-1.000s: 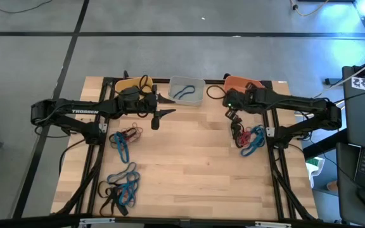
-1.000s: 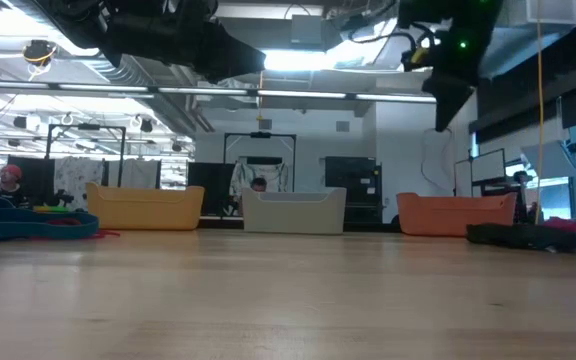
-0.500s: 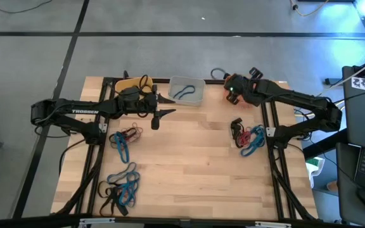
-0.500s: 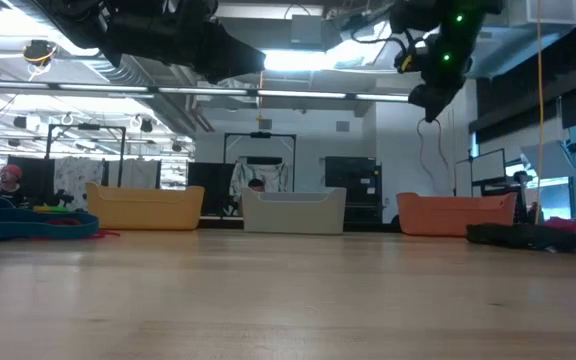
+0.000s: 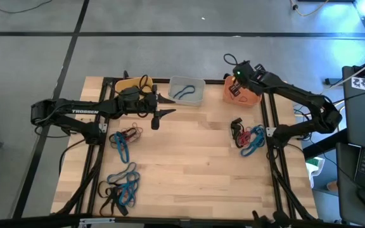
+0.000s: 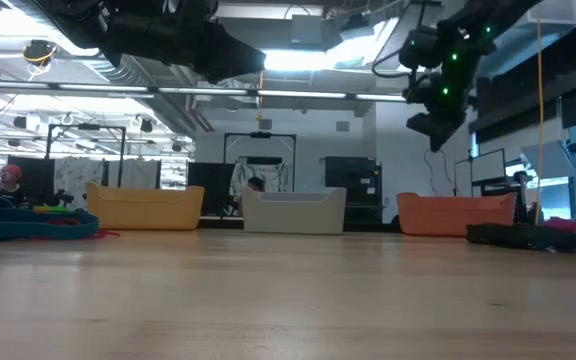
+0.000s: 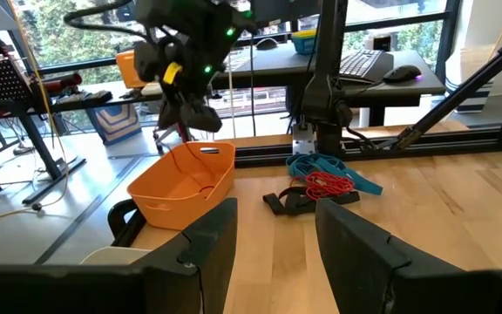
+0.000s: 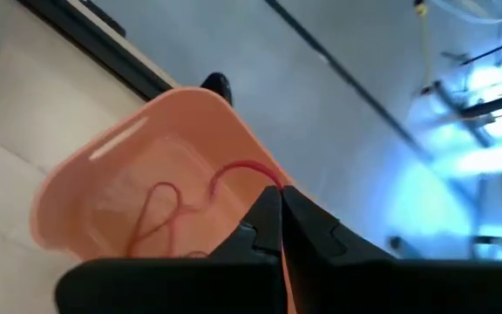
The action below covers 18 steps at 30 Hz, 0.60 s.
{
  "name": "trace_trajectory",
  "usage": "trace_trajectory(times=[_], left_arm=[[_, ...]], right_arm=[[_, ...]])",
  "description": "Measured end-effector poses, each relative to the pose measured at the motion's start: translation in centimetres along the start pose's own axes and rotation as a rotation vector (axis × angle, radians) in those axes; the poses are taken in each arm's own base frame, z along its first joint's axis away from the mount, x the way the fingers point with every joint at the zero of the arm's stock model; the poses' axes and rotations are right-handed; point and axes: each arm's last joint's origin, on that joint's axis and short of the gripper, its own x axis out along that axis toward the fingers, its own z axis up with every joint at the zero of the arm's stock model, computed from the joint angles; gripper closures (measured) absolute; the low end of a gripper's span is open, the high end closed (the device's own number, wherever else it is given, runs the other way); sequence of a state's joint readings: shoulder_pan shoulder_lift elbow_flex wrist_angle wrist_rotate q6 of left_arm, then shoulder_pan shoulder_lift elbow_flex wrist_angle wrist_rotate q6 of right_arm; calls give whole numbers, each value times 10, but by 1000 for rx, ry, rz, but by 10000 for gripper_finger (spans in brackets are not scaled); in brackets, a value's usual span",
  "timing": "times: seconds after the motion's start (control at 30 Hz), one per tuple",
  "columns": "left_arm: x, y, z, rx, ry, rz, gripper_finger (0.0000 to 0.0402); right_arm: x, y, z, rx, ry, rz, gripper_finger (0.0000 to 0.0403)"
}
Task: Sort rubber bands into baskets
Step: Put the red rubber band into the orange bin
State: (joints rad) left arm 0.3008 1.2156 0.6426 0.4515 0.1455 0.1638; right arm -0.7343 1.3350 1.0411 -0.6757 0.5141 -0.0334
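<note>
Three baskets stand along the far edge: yellow (image 5: 127,82), pale grey (image 5: 187,90) with a blue band inside, and orange (image 5: 251,97). My right gripper (image 5: 235,89) hovers over the orange basket (image 8: 120,201), shut on a red rubber band (image 8: 159,216) that trails into it. My left gripper (image 5: 165,106) waits open between the yellow and grey baskets, holding nothing. Loose rubber bands lie in piles at the left (image 5: 124,138), the near left (image 5: 122,187) and the right (image 5: 247,136). My right gripper pinches the red band's upper end (image 8: 249,168) between its two fingertips. The fingers slant down from above the orange basket. The band hangs slack below them, its loop inside the basket; whether it rests on the floor of the basket, I cannot tell.
The black frame rails run down both sides of the table (image 5: 195,171). The middle of the wooden top lies bare between the piles. Beyond the far edge is grey floor; a desk with a keyboard stands to the right.
My right gripper has swung from above the right pile toward the table's far edge, to over the orange basket, rolling as it went. It has stayed shut, and the red band has travelled with it, clear of the table.
</note>
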Motion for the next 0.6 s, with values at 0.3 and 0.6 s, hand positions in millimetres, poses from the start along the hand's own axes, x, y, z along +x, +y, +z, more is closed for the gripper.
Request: trace_trajectory(times=[0.3, 0.6], left_arm=[[0, 0, 0, 0, 0, 0, 247], [0, 0, 0, 0, 0, 0, 247]], right_arm=[[30, 6, -17, 4, 123, 161, 370], [21, 6, -19, -24, 211, 238, 252]])
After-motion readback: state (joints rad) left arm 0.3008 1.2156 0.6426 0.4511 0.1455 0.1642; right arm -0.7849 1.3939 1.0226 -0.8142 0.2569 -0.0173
